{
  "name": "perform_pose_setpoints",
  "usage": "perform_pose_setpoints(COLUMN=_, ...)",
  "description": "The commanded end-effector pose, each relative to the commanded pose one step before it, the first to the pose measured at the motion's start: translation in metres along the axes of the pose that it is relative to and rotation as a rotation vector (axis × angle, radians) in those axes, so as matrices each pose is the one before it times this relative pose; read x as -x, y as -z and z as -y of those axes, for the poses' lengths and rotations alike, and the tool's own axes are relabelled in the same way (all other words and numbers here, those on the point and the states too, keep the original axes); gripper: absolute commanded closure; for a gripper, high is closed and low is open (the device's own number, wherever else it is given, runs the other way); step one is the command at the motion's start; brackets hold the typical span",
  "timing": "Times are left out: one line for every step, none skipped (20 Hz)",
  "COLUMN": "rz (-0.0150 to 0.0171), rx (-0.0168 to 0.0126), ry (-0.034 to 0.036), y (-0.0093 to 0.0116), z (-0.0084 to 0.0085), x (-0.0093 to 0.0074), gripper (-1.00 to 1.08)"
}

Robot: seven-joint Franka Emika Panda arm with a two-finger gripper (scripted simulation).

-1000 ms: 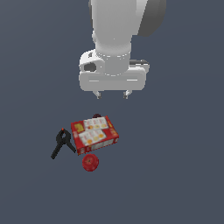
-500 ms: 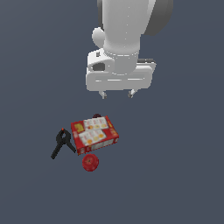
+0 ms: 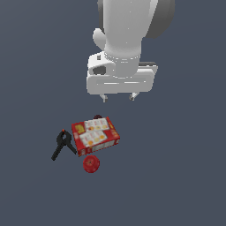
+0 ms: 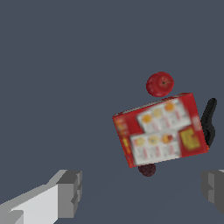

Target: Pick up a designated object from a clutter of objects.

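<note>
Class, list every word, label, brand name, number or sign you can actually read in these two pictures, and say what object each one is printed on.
No text here can be read.
Red printed box: white panels, orange spots and a yellow patch, all too blurred to read.
Red apple, black clamp, small maroon ball, gripper: no print visible.

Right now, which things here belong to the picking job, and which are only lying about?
For the job:
- small glossy red apple with stem
- open gripper, hanging above, empty

Lying about:
- flat red printed box
- black spring clamp
- tiny dark maroon ball
</note>
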State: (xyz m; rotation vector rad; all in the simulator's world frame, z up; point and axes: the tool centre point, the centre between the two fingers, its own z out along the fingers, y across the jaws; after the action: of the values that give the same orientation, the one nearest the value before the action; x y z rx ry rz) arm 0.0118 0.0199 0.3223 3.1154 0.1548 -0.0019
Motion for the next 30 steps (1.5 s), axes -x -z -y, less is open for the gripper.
perform_pose_setpoints(rz=0.00067, rx=-0.00266, ry=-0.01365, y=-0.00511, z=-0.00312, x=-0.00585, gripper=-0.92)
perform_pose_setpoints(rz=0.00001, rx=-0.00141, ry=-0.00750, y=-0.00261, z=-0.00166, x=-0.00314, gripper=-0.92)
perform_pose_setpoints(rz=0.00001, rx=-0.00155, ry=-0.00849, y=-0.00293, z=-0.00190, x=-0.00343, gripper=-0.92)
perform_pose_setpoints(rz=0.00002, rx=-0.00162, ry=-0.00920, y=-0.00325, z=-0.00206, x=-0.00374, gripper=-0.92)
perform_pose_setpoints(rz=0.00003, rx=-0.00167, ry=-0.00987, y=-0.00360, z=-0.00219, x=-0.00405, gripper=-0.92)
perform_pose_setpoints(rz=0.00003, rx=-0.00173, ry=-0.01064, y=-0.00396, z=-0.00236, x=-0.00436, gripper=-0.92)
perform_pose_setpoints(rz=0.00004, rx=-0.00179, ry=-0.01153, y=-0.00435, z=-0.00256, x=-0.00465, gripper=-0.92)
perform_pose_setpoints(rz=0.00005, rx=-0.00182, ry=-0.01240, y=-0.00476, z=-0.00276, x=-0.00495, gripper=-0.92)
perform_pose_setpoints(rz=0.00005, rx=-0.00182, ry=-0.01322, y=-0.00519, z=-0.00294, x=-0.00524, gripper=-0.92)
perform_pose_setpoints(rz=0.00005, rx=-0.00181, ry=-0.01405, y=-0.00565, z=-0.00312, x=-0.00551, gripper=-0.92)
perform_pose_setpoints(rz=0.00006, rx=-0.00178, ry=-0.01491, y=-0.00612, z=-0.00331, x=-0.00577, gripper=-0.92)
perform_pose_setpoints(rz=0.00006, rx=-0.00172, ry=-0.01576, y=-0.00662, z=-0.00350, x=-0.00602, gripper=-0.92)
perform_pose_setpoints(rz=0.00005, rx=-0.00162, ry=-0.01641, y=-0.00706, z=-0.00365, x=-0.00619, gripper=-0.92)
perform_pose_setpoints(rz=0.00004, rx=-0.00145, ry=-0.01644, y=-0.00725, z=-0.00366, x=-0.00612, gripper=-0.92)
perform_pose_setpoints(rz=0.00003, rx=-0.00128, ry=-0.01644, y=-0.00741, z=-0.00366, x=-0.00602, gripper=-0.92)
perform_pose_setpoints(rz=0.00002, rx=-0.00110, ry=-0.01643, y=-0.00757, z=-0.00367, x=-0.00592, gripper=-0.92)
perform_pose_setpoints(rz=0.00000, rx=-0.00093, ry=-0.01639, y=-0.00773, z=-0.00366, x=-0.00582, gripper=-0.92)
perform_pose_setpoints(rz=-0.00002, rx=-0.00077, ry=-0.01637, y=-0.00788, z=-0.00367, x=-0.00571, gripper=-0.92)
perform_pose_setpoints(rz=-0.00004, rx=-0.00060, ry=-0.01633, y=-0.00803, z=-0.00367, x=-0.00560, gripper=-0.92)
perform_pose_setpoints(rz=-0.00007, rx=-0.00044, ry=-0.01629, y=-0.00818, z=-0.00367, x=-0.00548, gripper=-0.92)
perform_pose_setpoints(rz=-0.00009, rx=-0.00028, ry=-0.01624, y=-0.00833, z=-0.00366, x=-0.00536, gripper=-0.92)
perform_pose_setpoints(rz=-0.00012, rx=-0.00012, ry=-0.01619, y=-0.00847, z=-0.00367, x=-0.00524, gripper=-0.92)
perform_pose_setpoints(rz=-0.00015, rx=0.00003, ry=-0.01599, y=-0.00853, z=-0.00364, x=-0.00507, gripper=-0.92)
perform_pose_setpoints(rz=-0.00017, rx=0.00016, ry=-0.01519, y=-0.00826, z=-0.00347, x=-0.00472, gripper=-0.92)
perform_pose_setpoints(rz=-0.00019, rx=0.00027, ry=-0.01431, y=-0.00792, z=-0.00328, x=-0.00435, gripper=-0.92)
perform_pose_setpoints(rz=-0.00020, rx=0.00036, ry=-0.01345, y=-0.00756, z=-0.00311, x=-0.00401, gripper=-0.92)
perform_pose_setpoints(rz=-0.00021, rx=0.00043, ry=-0.01257, y=-0.00718, z=-0.00291, x=-0.00367, gripper=-0.92)
perform_pose_setpoints(rz=-0.00022, rx=0.00048, ry=-0.01172, y=-0.00679, z=-0.00272, x=-0.00336, gripper=-0.92)
perform_pose_setpoints(rz=-0.00022, rx=0.00051, ry=-0.01087, y=-0.00638, z=-0.00254, x=-0.00305, gripper=-0.92)
perform_pose_setpoints(rz=-0.00022, rx=0.00053, ry=-0.01004, y=-0.00596, z=-0.00236, x=-0.00277, gripper=-0.92)
